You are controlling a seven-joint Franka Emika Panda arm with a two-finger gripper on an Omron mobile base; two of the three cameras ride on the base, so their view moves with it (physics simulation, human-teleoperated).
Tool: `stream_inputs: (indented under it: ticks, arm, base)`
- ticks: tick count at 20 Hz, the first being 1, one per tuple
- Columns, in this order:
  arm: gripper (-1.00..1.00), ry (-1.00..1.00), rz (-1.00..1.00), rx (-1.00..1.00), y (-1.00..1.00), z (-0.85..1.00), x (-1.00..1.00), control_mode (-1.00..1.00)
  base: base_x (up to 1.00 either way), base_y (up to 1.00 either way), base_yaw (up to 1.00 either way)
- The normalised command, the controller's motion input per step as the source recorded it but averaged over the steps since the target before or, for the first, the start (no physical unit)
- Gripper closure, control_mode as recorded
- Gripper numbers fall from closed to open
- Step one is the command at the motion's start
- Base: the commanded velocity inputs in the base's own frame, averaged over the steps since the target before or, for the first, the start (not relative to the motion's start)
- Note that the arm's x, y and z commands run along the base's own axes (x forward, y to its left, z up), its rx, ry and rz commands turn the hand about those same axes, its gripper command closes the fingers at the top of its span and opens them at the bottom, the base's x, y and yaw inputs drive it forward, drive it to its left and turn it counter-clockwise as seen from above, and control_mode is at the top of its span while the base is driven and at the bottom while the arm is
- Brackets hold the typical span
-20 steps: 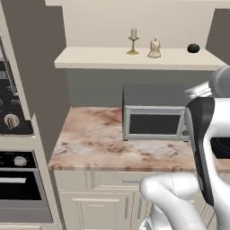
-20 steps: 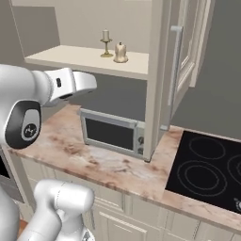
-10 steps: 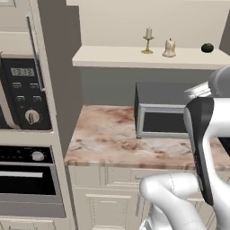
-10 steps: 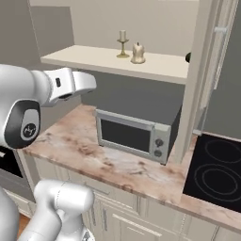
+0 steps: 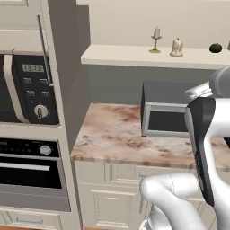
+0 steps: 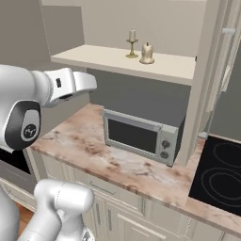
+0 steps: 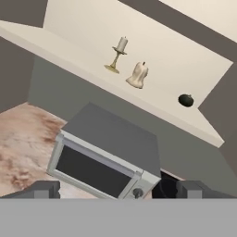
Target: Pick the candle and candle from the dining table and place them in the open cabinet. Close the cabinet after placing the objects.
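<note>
Over on the far left stands the tall oven unit (image 5: 31,90) with its dial and clock panel, and beside it runs the pink-brown marbled worktop (image 5: 112,134), carrying a grey microwave (image 6: 141,136) with two knobs on its right end. Up above, on the cream shelf (image 6: 113,59) of the cabinet, sit both candles: the slim one in its brass candlestick (image 7: 116,54) stands upright to the left, and the short stubby candle (image 7: 138,75) sits just beside it on the right, close but apart. Further right along the same shelf rests a small dark round object (image 7: 186,100), well apart from the candles. The tool (image 7: 118,190) hangs in front of the microwave with its two dark tips spread as wide as they go, nothing between them, empty. At the far right, a cream cabinet door (image 6: 228,61) with a long metal bar handle stands open, and below it lies a black hob (image 6: 221,164).
</note>
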Motion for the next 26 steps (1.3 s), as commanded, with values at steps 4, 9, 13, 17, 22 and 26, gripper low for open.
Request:
stream_inputs:
  ticks: [4,9,13,17,22,26]
  arm:
    - [-1.00,0.00,0.00,0.00,0.00,0.00,0.00,1.00]
    - [-1.00,0.00,0.00,0.00,0.00,0.00,0.00,1.00]
    - [-1.00,0.00,0.00,0.00,0.00,0.00,0.00,1.00]
    - [-1.00,0.00,0.00,0.00,0.00,0.00,0.00,1.00]
    - [-1.00,0.00,0.00,0.00,0.00,0.00,0.00,1.00]
    - [-1.00,0.00,0.00,0.00,0.00,0.00,0.00,1.00]
  base:
    - [0.00,0.00,0.08]
    - [-0.02,-0.09,0.00]
    - [-0.02,-0.11,0.00]
    - [0.00,-0.01,0.00]
    - [0.00,0.00,-0.03]
    - [0.00,0.00,-0.13]
